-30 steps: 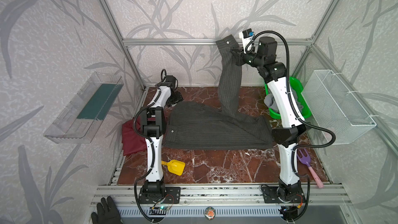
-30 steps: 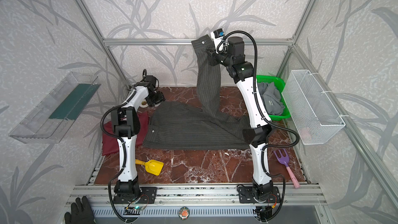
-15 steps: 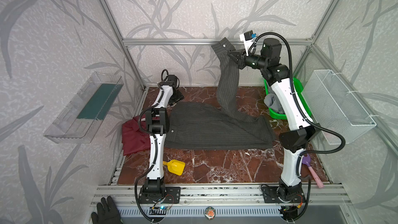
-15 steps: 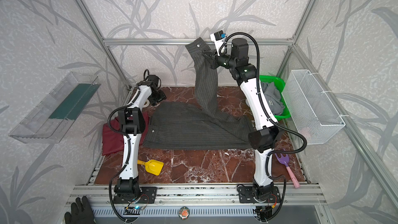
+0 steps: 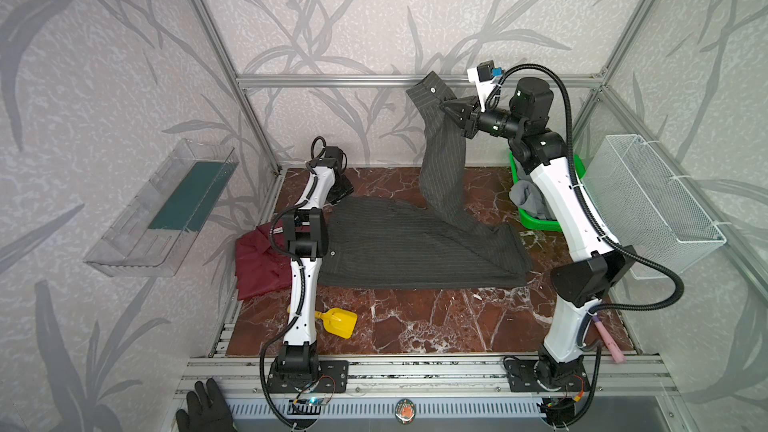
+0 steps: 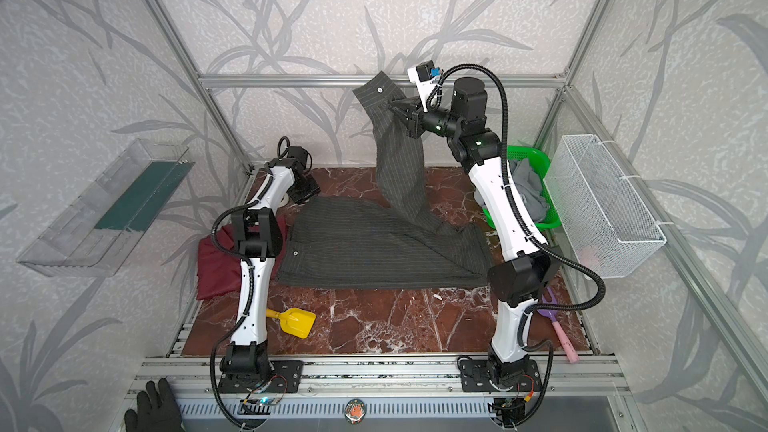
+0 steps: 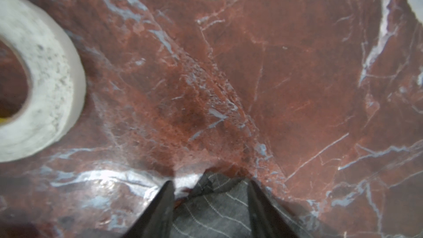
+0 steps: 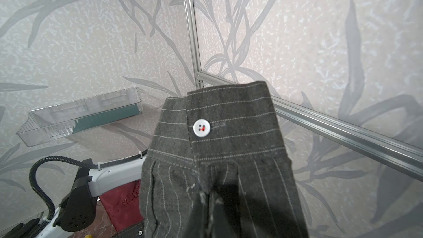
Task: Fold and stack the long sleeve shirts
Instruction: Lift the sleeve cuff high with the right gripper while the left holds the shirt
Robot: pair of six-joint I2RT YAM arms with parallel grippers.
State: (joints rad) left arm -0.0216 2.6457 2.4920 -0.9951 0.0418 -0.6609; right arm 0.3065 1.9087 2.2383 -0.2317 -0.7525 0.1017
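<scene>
Plainly soft and light, the pinstriped shirt (image 5: 415, 251) droops from the right pincer (image 5: 445, 106), clenched below its cuff (image 8: 229, 122). The left pincer (image 7: 210, 183) gapes astride a corner (image 7: 217, 193); grip seams.

1. Table (image 5: 415, 326): red-brown marble top with white veins, seen in both top views. Clock read with 12 at the back wall.
2. Centre: pinstriped shirt (image 5: 407, 251), body flat on the marble; one sleeve rises off the surface toward 1.
3. 9 o'clock: maroon shirt (image 5: 257, 259), crumpled, lapping past the table edge.
4. 11 o'clock: white tape roll (image 7: 45, 83), flat.
5. 7 o'clock: yellow scoop (image 5: 338, 322).
6. 2 o'clock: green basket (image 5: 536, 224).
7. 4 o'clock: toy fork (image 6: 561, 336), pink handle.
</scene>
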